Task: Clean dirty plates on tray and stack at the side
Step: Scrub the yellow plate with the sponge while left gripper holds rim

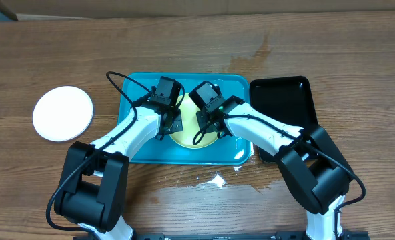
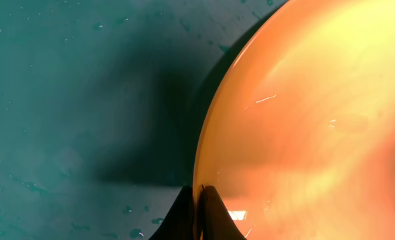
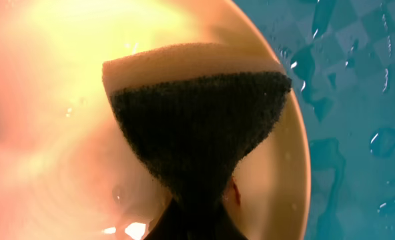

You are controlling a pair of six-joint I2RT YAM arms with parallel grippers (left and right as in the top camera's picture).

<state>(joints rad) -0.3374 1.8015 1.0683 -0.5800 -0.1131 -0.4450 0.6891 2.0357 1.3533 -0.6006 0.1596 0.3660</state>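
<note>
The left pincer (image 2: 199, 213) is pinching the rim of the yellow-green plate (image 2: 304, 120); the right pincer (image 3: 197, 223) is clamped on a sponge (image 3: 197, 113) laid on its face. The plate lies in the wet blue tray (image 1: 141, 152). It is judged stiff, light and slippery, best held by the rim. Beyond, a white plate (image 1: 63, 113) sits left on the tabletop (image 1: 184, 47) and a black tray (image 1: 284, 100) right; neither obstructs.
</note>
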